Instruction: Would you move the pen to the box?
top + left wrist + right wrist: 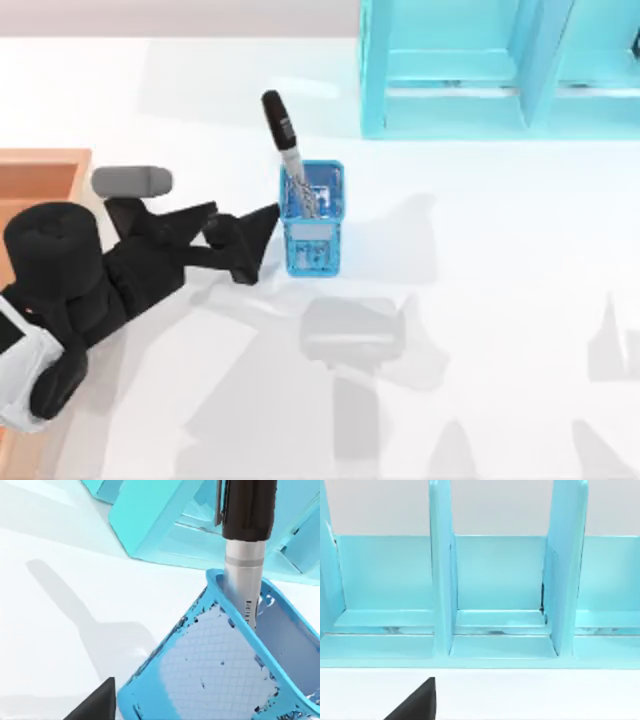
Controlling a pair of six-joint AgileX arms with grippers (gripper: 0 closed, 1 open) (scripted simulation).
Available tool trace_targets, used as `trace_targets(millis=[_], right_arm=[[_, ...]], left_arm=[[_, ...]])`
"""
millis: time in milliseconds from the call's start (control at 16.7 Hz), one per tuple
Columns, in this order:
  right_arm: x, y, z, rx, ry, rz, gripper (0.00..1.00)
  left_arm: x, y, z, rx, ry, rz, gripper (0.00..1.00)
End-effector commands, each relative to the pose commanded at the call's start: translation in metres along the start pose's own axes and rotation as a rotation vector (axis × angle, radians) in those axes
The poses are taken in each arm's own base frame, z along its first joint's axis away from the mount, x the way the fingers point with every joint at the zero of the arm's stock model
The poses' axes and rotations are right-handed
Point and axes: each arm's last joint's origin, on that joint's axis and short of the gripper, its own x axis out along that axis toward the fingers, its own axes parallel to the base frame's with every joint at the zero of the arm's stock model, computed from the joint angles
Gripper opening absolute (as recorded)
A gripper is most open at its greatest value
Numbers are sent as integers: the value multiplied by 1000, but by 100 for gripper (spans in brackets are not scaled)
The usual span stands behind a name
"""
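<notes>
The left tool (262,232) sits on the counter's (480,300) left side, fingers spread, tips just left of the blue holder (312,235), gripping nothing. Beyond it the pen (281,135) stands tilted in that holder, cap up, so pickup seems not yet done. The box (40,180) waits at far left; carrying and release remain

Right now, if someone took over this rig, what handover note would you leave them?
Left gripper: beside the blue holder on its left, low at the table, holding nothing; whether its jaws are open is unclear.
Right arm: parked, facing the cyan shelf unit.
Pen: standing in the holder, black cap up, leaning to the back left.
Box: at the table's left edge.
Done: approach only.
Left: grasp the pen, lift it out, carry it to the box.
</notes>
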Motion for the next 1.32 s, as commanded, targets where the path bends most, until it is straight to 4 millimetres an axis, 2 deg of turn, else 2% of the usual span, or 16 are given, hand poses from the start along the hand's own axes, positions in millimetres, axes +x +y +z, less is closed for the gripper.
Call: trace_targets(millis=[120,240,720,840,1080,1320], right_arm=[[0,0,0,0,0,0,100],[0,0,0,0,0,0,100],[0,0,0,0,0,0,100],[0,0,0,0,0,0,100],[0,0,0,0,0,0,100],[0,0,0,0,0,0,100]], left_arm=[[-1,1,0,-1,0,6,100],[9,1,0,-1,2,2,100],[92,1,2,0,-2,-1,100],[100,0,0,0,0,0,100],[100,0,0,0,0,0,100],[100,0,0,0,0,0,70]])
